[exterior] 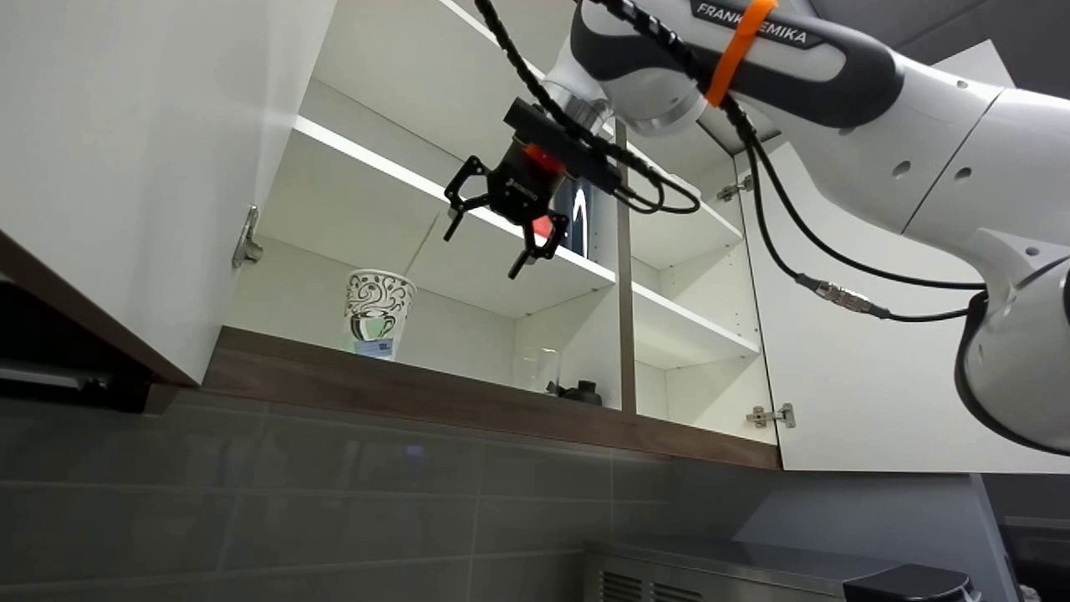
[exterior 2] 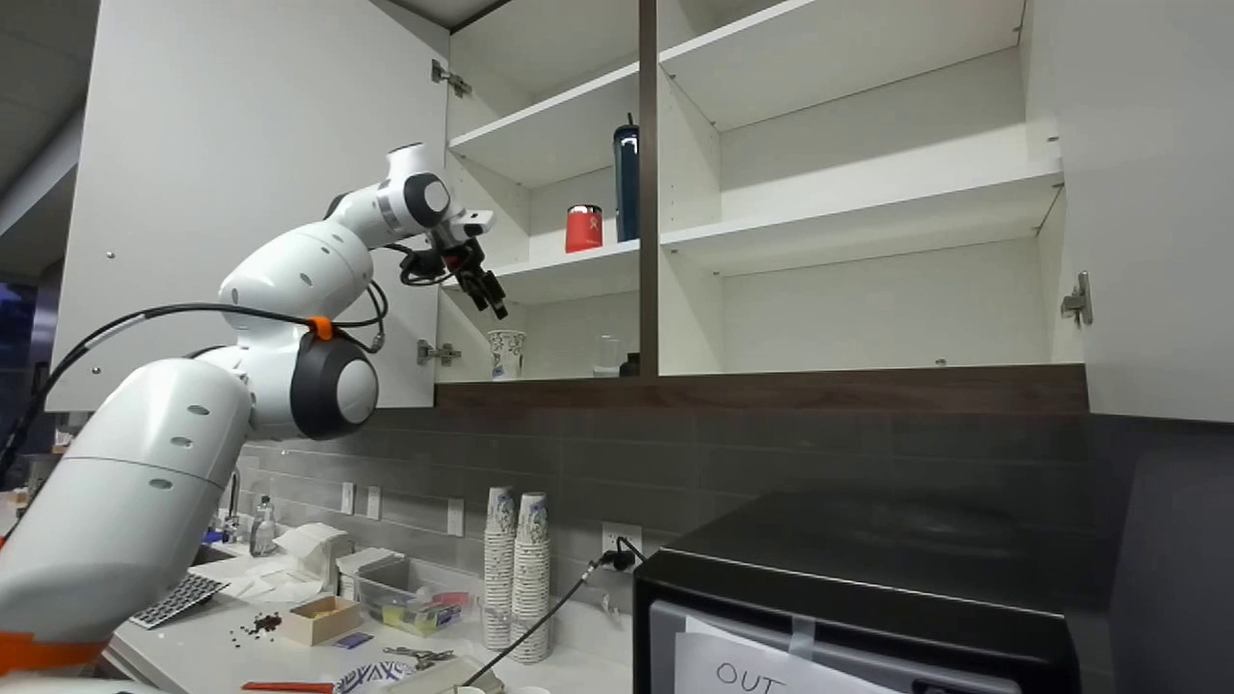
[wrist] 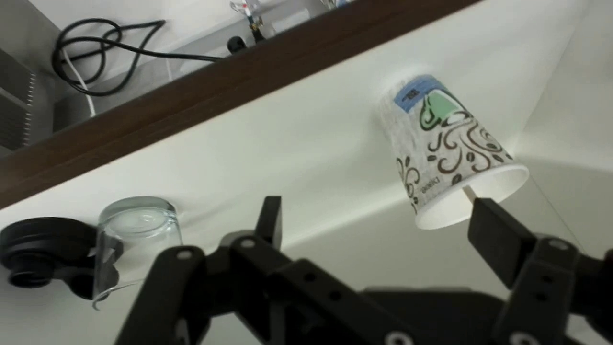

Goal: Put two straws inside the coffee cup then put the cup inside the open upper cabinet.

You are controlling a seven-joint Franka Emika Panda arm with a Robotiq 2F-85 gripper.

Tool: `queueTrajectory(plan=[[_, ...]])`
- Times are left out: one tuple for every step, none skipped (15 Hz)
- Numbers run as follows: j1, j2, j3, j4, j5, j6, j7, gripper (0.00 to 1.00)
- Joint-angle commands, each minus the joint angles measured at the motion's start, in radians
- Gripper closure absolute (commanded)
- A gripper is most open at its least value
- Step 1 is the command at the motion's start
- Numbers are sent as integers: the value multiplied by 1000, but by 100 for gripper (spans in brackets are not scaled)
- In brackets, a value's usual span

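Observation:
The coffee cup (exterior: 378,311) stands upright on the bottom board of the open upper cabinet (exterior: 485,408). It shows in both exterior views (exterior 2: 506,355) and in the wrist view (wrist: 445,143). A thin straw (wrist: 469,193) sits inside the cup in the wrist view, partly behind a finger. A thin stick (exterior: 422,242) rises above the cup in an exterior view. I cannot make out a second straw. My gripper (exterior: 483,251) is open and empty, above and beside the cup, apart from it. Its fingers also show in the wrist view (wrist: 377,213).
A clear glass (wrist: 139,239) and a black object (wrist: 45,249) stand on the same board. A red cup (exterior 2: 583,229) and a dark blue bottle (exterior 2: 627,183) stand on the shelf above. Open doors (exterior 2: 260,193) flank the cabinet. A microwave (exterior 2: 848,549) and cup stacks (exterior 2: 530,588) are below.

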Motion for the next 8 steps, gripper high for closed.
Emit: queueTrajectory(plan=[[-12,-59,23,-14,11,-188,-82,0],[-14,-68,26,-12,9,-236,-110,0],[-20,-76,33,-8,13,-275,-148,0],[-20,-80,33,-4,4,-305,-184,0],[-27,-83,43,0,14,-321,-236,0],[-32,-87,51,0,20,-333,-280,0],[-39,-89,59,0,27,-339,-322,0],[-44,-91,66,0,31,-340,-360,0]])
